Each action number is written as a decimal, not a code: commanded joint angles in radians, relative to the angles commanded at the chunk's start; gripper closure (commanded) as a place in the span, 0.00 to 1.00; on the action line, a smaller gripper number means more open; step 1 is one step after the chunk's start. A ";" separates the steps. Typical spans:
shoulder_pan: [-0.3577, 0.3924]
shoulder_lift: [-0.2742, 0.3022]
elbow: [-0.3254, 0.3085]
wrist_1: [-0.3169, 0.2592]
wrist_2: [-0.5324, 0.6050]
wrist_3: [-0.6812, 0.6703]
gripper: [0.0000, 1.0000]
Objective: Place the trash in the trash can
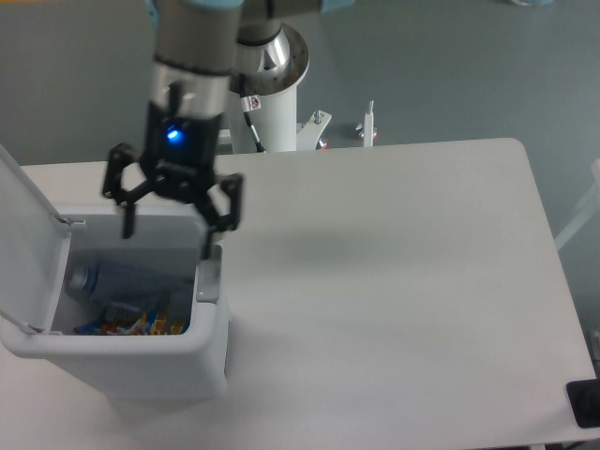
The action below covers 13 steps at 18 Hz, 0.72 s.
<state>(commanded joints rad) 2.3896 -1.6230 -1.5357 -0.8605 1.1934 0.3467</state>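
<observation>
The trash can [202, 349] stands at the table's front left with its lid [21, 202] swung up and open. Inside it lies the clear crushed water bottle [112, 282], cap end toward the left wall. Under the bottle, the blue-orange snack packet [141, 324] shows at the bin's near side. My gripper [167, 232] hangs open above the can's rear edge, fingers [209, 234] spread wide with nothing between them.
The white robot base column [272, 103] stands behind the table. A small white bracket with red feet [368, 127] sits at the far edge. A dark object [583, 403] pokes in at the front right corner.
</observation>
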 joint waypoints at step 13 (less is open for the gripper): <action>0.180 -0.006 0.077 -0.099 0.086 0.312 0.00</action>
<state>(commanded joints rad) 2.5693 -1.6291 -1.4589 -0.9599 1.2792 0.6591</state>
